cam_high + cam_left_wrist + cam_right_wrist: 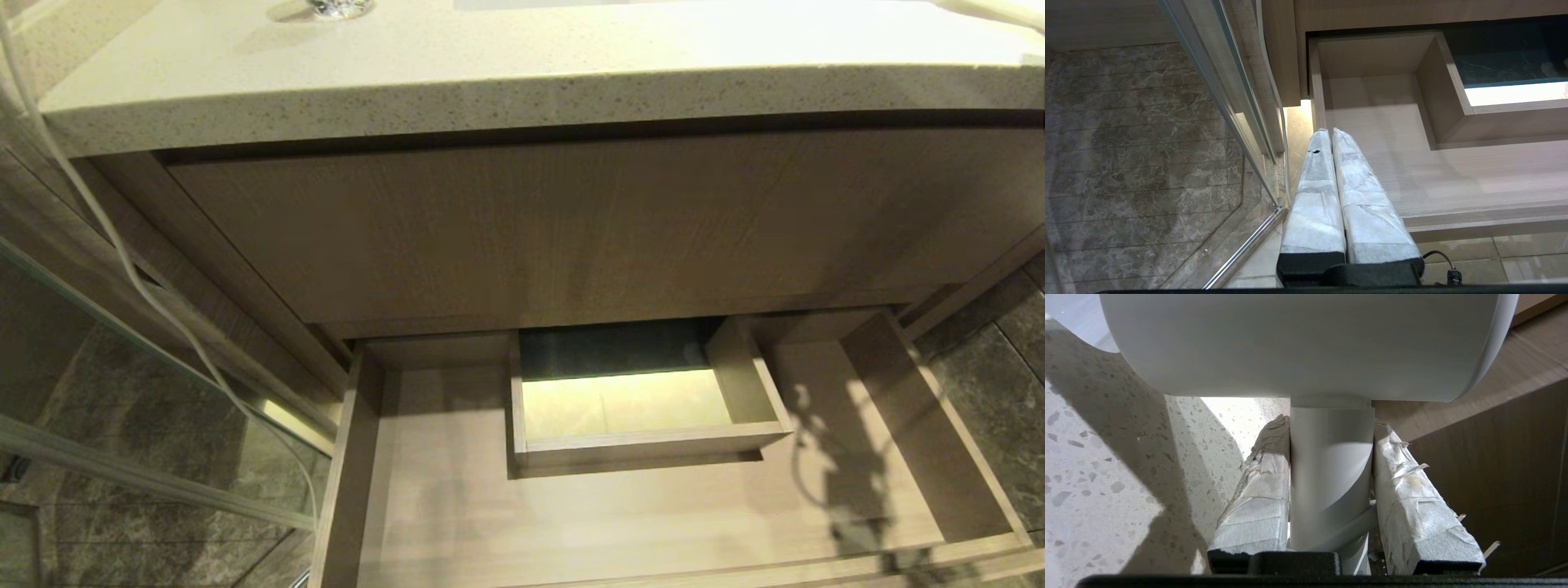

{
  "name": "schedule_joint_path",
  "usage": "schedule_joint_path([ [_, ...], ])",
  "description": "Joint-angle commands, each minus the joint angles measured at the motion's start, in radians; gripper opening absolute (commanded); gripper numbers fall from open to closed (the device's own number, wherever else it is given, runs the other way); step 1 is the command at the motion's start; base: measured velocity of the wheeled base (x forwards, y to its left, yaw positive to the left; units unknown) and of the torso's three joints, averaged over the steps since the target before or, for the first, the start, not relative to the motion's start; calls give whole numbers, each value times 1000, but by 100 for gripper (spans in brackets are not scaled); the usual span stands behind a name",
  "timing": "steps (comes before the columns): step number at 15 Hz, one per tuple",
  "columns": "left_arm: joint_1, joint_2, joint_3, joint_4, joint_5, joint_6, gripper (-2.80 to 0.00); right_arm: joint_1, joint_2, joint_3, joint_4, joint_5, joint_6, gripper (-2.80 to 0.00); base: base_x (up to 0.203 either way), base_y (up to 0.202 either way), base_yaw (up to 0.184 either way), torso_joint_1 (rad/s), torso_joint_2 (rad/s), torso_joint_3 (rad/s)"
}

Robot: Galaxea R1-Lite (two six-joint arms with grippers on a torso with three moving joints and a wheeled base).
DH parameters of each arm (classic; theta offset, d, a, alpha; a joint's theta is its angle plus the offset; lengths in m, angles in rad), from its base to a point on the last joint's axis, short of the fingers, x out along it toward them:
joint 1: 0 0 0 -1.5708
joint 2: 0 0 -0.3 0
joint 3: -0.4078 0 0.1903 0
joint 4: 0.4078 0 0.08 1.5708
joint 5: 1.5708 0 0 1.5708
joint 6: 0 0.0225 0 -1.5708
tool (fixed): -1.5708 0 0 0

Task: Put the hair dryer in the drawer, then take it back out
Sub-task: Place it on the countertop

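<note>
Right wrist view: right pincer (1331,445) clamps one hair dryer (1306,347) | one drawer (457,506) pulled out | left pincer (1330,136) pressed together

Right gripper (1331,428) clamped on something white, left gripper (1329,134) closed, apparently parked

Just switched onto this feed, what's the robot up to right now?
The right gripper is clamped on the handle of the white hair dryer, carrying it above the speckled countertop, out of the head view. Below the counter the drawer stands pulled open, with nothing visible in it apart from its boxed cutout. The left gripper is shut and idle, hanging beside the drawer's left front corner.
</note>
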Motion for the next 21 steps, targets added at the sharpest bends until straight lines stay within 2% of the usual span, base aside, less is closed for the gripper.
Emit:
schedule_joint_path([
  [1, 0, 0, 0, 1, 0, 0, -280, 0, 9, 1, -4, 3, -5, -280, 0, 0, 0, 0, 0, 0],
  [13, 0, 0, 0, 1, 0, 0, -280, 0, 9, 1, -3, 3, -7, -280, 0, 0, 0, 0, 0, 0],
  [14, 0, 0, 0, 0, 0, 0, -280, 0, 9, 1, -3, 9, -8, 0, 0, 0, 0, 0, 0, 0],
  [21, 0, 0, 0, 1, 0, 0, -280, 0, 12, 1, -3, 4, -8, 0, 0, 0, 0, 0, 0, 0],
])
